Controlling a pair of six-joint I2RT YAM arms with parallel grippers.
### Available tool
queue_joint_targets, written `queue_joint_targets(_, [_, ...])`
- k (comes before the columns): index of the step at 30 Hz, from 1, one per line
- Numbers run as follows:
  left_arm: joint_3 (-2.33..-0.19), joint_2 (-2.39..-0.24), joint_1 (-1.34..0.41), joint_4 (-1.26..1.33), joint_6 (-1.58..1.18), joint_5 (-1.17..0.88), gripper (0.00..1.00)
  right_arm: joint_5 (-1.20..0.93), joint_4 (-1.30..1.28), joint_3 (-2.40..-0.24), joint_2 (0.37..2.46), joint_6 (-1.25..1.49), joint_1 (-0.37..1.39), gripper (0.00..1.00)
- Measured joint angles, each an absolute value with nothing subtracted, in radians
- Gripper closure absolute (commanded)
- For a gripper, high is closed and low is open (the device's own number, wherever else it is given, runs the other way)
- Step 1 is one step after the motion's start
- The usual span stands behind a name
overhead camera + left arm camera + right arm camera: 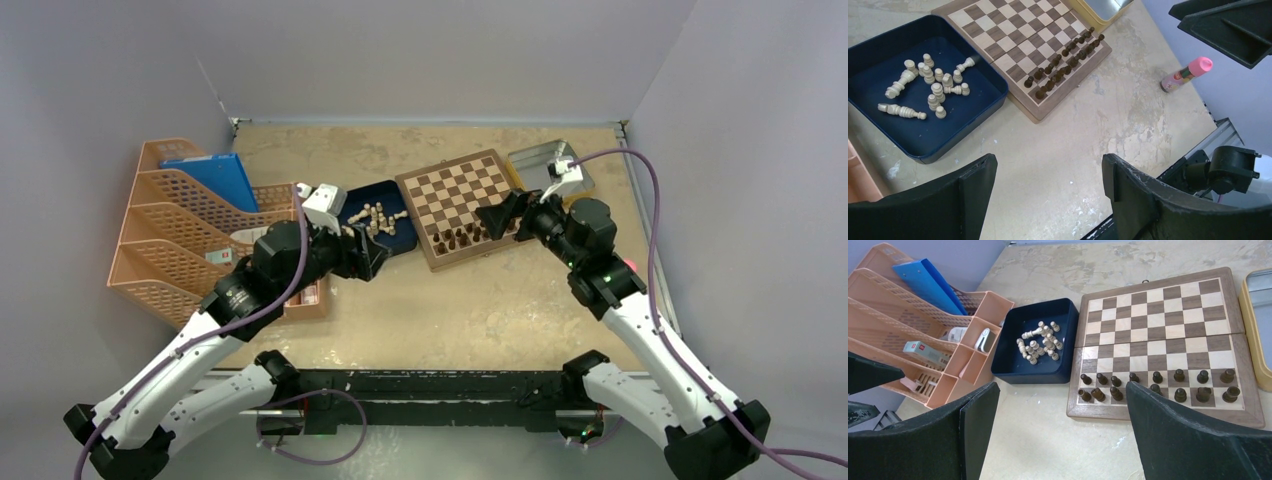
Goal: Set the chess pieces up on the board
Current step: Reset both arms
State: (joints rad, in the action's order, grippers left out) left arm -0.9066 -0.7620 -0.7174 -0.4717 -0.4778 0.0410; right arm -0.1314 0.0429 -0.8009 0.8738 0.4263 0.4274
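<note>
**Dark chessmen lined up, pale set lying in the tray**

Chessboard (458, 200) sits mid-table, slightly turned, between a dark blue tray (923, 142) on its left and a silver metal tin (543, 163) at its far right corner. The dark chess pieces (1155, 385) stand upright in two rows along the board's near edge, filling the two ranks closest to the arms. The rest of the squares are bare.

The pale chess pieces (930, 87) are all in the blue tray, which lies just beside the board's left edge. They form a loose cluster. Some stand upright and several lie on their sides, among them two long ones near the tray's left wall.

The left pincer (1048, 162) is released, its jaws spread wide with nothing between them. It hangs over bare table (1128, 115) near the tray's near corner, with tray and board both in its wrist view. The right pincer (1063, 390) is likewise released and carries nothing. It hangs at the board's near right side, its wrist camera looking across the rows of dark men toward the tray.

An orange file organiser (170, 235) with a blue folder (212, 178) in it stands at the table's left. A small pink-capped bottle (1188, 72) stands on the table near the right arm.
</note>
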Motion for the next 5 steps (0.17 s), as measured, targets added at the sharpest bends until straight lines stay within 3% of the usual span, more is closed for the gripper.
queue_joint_targets(5, [-0.907,-0.761,-0.717,-0.467,-0.478,0.068,0.23,-0.133,0.043,-0.801,0.871,0.422,0.427,0.01])
